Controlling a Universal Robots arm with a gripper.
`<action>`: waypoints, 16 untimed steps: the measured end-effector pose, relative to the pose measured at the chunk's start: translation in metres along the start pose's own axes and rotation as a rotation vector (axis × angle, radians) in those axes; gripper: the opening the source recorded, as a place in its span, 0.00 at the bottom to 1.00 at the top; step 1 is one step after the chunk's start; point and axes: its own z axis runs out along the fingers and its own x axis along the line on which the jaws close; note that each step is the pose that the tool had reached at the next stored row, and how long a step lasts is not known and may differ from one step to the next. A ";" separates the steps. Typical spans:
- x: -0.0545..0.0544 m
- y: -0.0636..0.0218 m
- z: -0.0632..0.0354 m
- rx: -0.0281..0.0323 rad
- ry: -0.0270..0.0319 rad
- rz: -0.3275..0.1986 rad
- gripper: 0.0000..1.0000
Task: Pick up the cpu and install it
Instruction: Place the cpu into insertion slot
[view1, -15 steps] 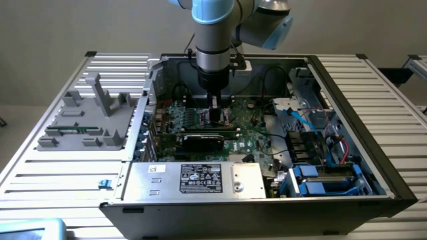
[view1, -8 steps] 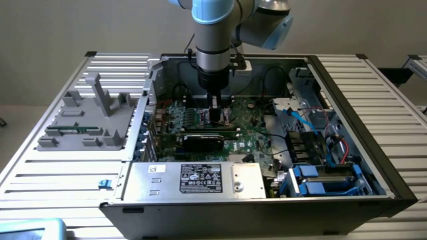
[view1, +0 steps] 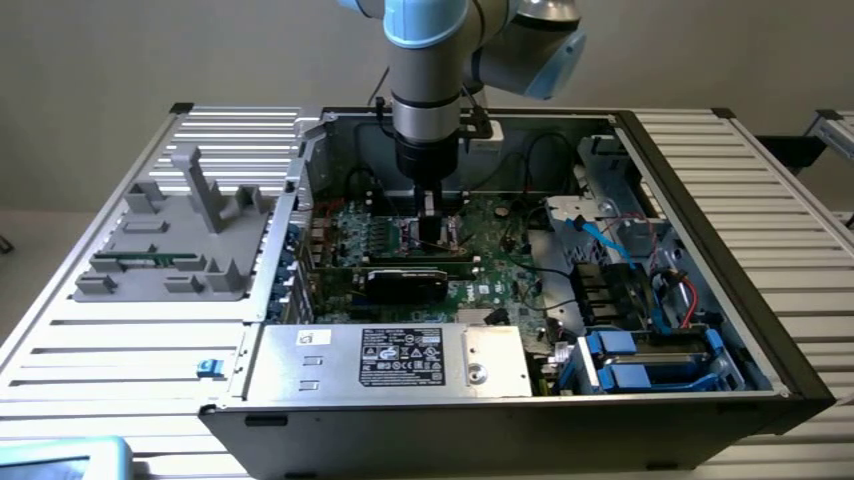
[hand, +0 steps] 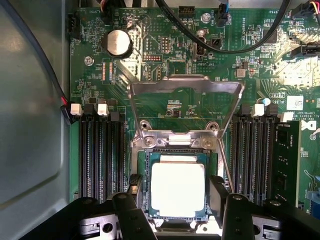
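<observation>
Here the arm (view1: 424, 110) points straight down, fingers (hand: 220, 197) straddling the cpu (hand: 177, 190).

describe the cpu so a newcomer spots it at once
Inside the open black computer case, find the green motherboard and its raised silver frame. Beside its hinge lies the cpu. Unlike the long black memory slots flanking it, it is a flat square silver-topped chip.

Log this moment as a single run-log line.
gripper: open, straddling cpu | cpu: lying flat in socket | load plate: raised open
</observation>
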 end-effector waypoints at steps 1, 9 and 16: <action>0.000 0.0000 0.0000 0.0000 0.0001 0.000 0.63; 0.000 0.0002 -0.0046 0.0000 0.0003 0.000 0.63; 0.000 0.0007 -0.0160 0.0001 0.0002 0.000 0.63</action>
